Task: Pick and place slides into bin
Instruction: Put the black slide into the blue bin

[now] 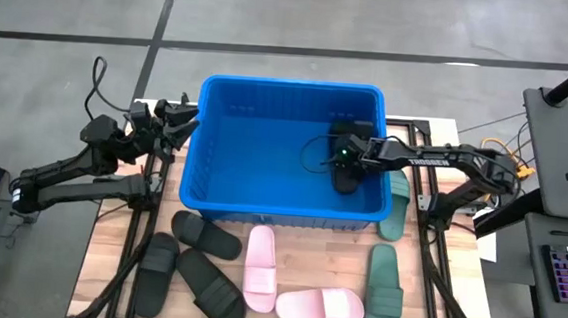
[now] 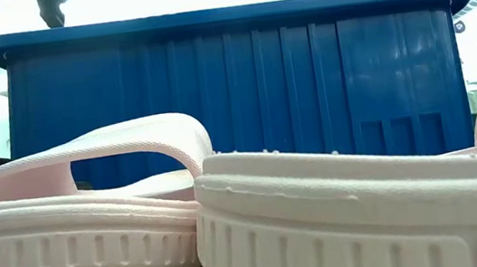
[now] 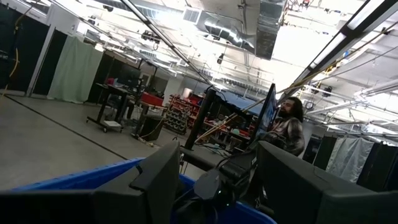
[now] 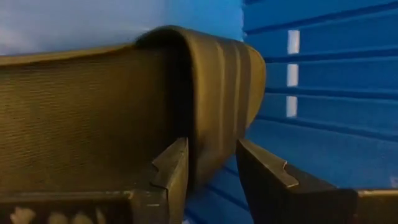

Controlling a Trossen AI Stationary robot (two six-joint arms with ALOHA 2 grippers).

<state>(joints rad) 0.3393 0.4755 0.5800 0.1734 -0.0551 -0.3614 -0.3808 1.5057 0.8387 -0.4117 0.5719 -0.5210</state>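
The blue bin (image 1: 292, 110) stands at the table's middle. My right gripper (image 1: 345, 166) reaches into it from the right, near the bin's right wall, and is shut on a black slide (image 1: 347, 181). My left gripper (image 1: 174, 123) is open and empty outside the bin's left wall, near its far corner. On the table in front of the bin lie three black slides (image 1: 205, 236), two pink slides (image 1: 259, 268) and a green slide (image 1: 383, 289). Another green slide (image 1: 399, 202) lies by the bin's right wall. My right gripper (image 4: 211, 146) has the black slide's strap (image 4: 214, 93) between its two fingers, at the strap's edge. One finger (image 4: 171, 171) is inside, between strap and footbed, and the other (image 4: 267, 177) is outside. The slide is turned sole down inside the bin. Whether it touches the floor I cannot tell.
The bin's right wall is close to my right gripper. The bin's left half is free. In the low view the two pink slides (image 2: 92, 206) fill the foreground before the bin's wall (image 2: 242, 87). A person (image 3: 289, 124) sits in the room beyond.
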